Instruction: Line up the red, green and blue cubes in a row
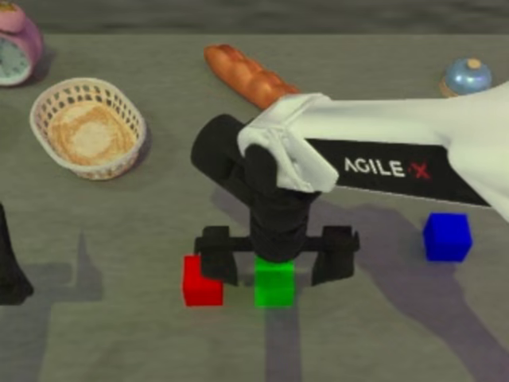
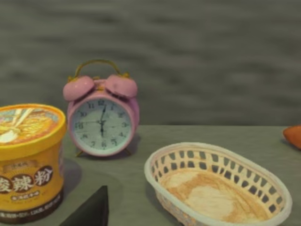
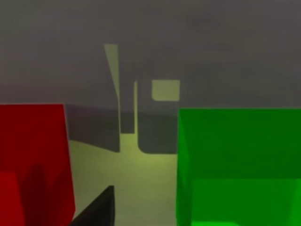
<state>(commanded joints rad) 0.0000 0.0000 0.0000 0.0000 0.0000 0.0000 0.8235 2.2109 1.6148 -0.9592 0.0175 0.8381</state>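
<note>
Right pincer [image 1: 276,256], spread wide, hovering over green cube [image 1: 274,283]; red cube [image 1: 202,282] sitting just beside; blue cube [image 1: 447,236] lying well apart.

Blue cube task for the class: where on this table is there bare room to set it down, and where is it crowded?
Free: the table left of the red cube, and the stretch between green cube and blue cube. Crowded: around the red and green cubes, where the right pincer straddles wide open, and the far edge with basket, bread, clock and bell.

Red cube [image 1: 202,284] crowds green cube's [image 1: 274,284] left; right open.
</note>
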